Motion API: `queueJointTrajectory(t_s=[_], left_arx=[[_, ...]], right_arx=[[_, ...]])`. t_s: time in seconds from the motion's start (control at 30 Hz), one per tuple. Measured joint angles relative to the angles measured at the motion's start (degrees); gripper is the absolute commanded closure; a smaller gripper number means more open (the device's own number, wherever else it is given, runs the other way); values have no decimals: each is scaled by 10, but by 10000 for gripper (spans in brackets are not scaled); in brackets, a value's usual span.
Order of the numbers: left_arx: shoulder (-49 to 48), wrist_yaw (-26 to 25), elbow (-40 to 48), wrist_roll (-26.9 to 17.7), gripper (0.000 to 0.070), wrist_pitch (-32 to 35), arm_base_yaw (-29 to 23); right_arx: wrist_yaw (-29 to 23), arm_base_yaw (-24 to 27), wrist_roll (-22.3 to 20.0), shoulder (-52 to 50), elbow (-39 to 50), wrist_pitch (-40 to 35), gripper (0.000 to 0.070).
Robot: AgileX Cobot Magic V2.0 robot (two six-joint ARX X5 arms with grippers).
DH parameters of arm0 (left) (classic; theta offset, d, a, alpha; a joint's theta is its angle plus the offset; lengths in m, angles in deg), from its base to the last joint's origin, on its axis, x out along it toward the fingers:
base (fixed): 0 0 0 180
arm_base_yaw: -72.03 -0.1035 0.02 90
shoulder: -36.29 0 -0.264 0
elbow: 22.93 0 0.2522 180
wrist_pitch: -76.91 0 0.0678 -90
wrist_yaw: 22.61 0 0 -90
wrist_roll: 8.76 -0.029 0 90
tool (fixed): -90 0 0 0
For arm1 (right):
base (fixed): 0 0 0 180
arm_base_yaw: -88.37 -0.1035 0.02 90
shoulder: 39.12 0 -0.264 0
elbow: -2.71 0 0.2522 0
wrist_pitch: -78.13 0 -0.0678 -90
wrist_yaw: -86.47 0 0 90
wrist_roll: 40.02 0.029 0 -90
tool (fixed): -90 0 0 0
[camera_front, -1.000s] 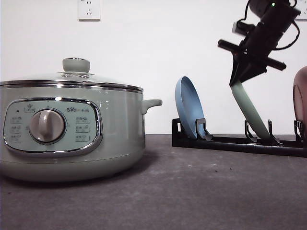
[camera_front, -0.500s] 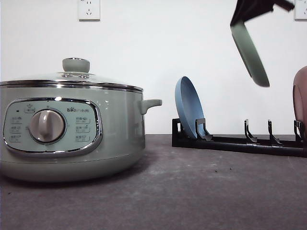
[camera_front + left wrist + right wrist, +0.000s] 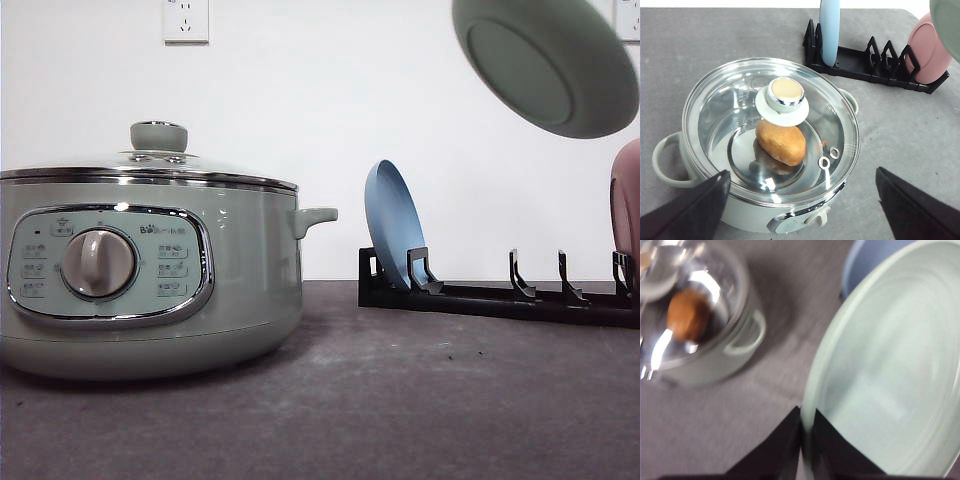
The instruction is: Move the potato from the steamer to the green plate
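Green plate (image 3: 548,62) lifted higher off rack (image 3: 497,293); right gripper (image 3: 806,440) pinching rim; lid (image 3: 771,122) covers potato (image 3: 781,142).

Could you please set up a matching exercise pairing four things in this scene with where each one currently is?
Things:
1. potato
2. green plate
3. blue plate
4. pink plate

Places:
A. standing at one end of the black rack, nearest the steamer
B. held in the air, its rim clamped by the right gripper
C. under the glass lid, inside the steamer
D. leaning at the rack's far end from the steamer

Pairs: 1-C, 2-B, 3-A, 4-D
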Motion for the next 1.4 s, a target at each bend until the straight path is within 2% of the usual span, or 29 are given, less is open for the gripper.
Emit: queueJointTrajectory(t_s=[0.13, 0.33, 0.63, 0.9, 1.23, 1.3, 1.37, 1.4], left_arx=[[0, 0, 0, 0, 104, 0, 0], [0, 0, 0, 0, 104, 0, 0], [0, 0, 0, 0, 104, 0, 0], [0, 0, 0, 0, 104, 0, 0], [0, 0, 0, 0, 104, 0, 0], [0, 0, 0, 0, 104, 0, 0], [0, 0, 0, 0, 104, 0, 0], [0, 0, 0, 0, 104, 0, 0]], right_arx=[[-53, -77, -5, -5, 26, 18, 697], [-101, -165, -5, -5, 125, 23, 697], [-125, -259, 15, -3, 288, -69, 697], [-125, -294, 28, 42, 373, -143, 697], [-130, -296, 29, 113, 388, -175, 694], [-126, -297, 29, 120, 389, -176, 661], [-109, -297, 29, 123, 389, -176, 543], [-99, -296, 30, 124, 390, -176, 448]])
